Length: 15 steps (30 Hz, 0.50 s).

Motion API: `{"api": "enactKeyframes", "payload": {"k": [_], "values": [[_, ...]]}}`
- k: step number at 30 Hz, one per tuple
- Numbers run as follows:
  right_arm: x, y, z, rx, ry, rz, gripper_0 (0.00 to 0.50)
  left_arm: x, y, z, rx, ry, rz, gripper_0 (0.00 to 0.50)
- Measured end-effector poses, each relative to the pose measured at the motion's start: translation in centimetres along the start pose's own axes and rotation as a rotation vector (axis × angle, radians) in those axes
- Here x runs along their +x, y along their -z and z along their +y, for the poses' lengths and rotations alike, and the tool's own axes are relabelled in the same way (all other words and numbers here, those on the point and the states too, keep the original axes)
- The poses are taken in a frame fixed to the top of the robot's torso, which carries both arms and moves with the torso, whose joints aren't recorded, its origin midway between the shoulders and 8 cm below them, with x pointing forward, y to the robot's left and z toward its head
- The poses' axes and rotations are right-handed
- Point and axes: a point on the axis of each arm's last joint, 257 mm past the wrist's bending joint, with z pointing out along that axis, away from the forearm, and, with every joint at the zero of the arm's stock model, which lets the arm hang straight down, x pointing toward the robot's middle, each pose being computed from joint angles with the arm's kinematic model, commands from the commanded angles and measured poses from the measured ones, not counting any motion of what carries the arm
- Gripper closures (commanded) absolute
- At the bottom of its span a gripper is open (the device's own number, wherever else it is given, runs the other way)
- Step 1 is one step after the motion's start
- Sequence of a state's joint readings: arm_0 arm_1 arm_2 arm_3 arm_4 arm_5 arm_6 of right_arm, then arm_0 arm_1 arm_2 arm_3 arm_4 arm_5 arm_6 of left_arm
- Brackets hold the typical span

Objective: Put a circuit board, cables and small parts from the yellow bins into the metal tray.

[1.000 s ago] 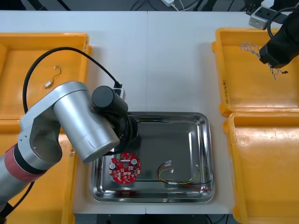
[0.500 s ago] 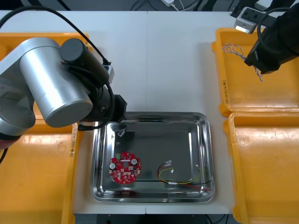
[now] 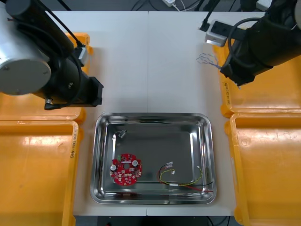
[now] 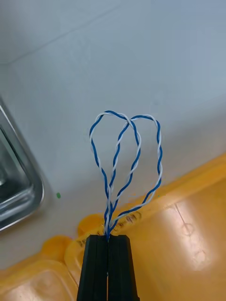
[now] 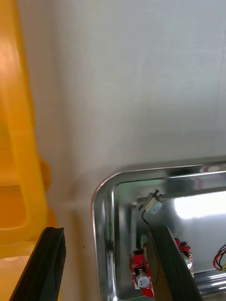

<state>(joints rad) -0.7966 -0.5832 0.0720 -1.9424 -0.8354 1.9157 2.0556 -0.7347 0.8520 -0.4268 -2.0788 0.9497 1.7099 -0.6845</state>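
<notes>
My right gripper [image 4: 108, 238] pinches a twisted blue-and-white cable [image 4: 125, 160] at two o'clock of the shiny metal tray [image 3: 153, 115]; left gripper [image 5: 106, 230] splayed wide at ten.

A light grey, flat table [image 3: 155, 61] has a thin seam [image 3: 148, 70] running near to far, with dark floor [image 3: 117, 4] beyond its far edge.

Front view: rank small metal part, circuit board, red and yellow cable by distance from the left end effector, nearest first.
1. small metal part, far-left corner of the tray, closest to the left end effector.
2. circuit board, near-left of the tray.
3. red and yellow cable, near-right of the tray.
</notes>
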Motion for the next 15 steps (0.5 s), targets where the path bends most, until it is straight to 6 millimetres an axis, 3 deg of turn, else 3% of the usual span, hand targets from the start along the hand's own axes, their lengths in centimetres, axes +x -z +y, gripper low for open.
{"api": "enactKeyframes", "payload": {"k": [7, 11, 15], "values": [[-2.1, -2.0, 4.8, -0.06, 0.114, 0.005, 0.5, -1.9, 0.4, 3.4, -0.03, -0.154, 0.031, 0.0], [-2.2, -3.3, 7.4, -0.1, 0.168, 0.024, 0.5, -2.9, 0.4, 5.3, -0.045, -0.238, 0.051, 0.0], [-1.6, -4.6, 9.9, -0.128, 0.215, 0.052, 0.5, -3.6, 0.3, 7.3, -0.064, -0.193, 0.067, 0.0]]}}
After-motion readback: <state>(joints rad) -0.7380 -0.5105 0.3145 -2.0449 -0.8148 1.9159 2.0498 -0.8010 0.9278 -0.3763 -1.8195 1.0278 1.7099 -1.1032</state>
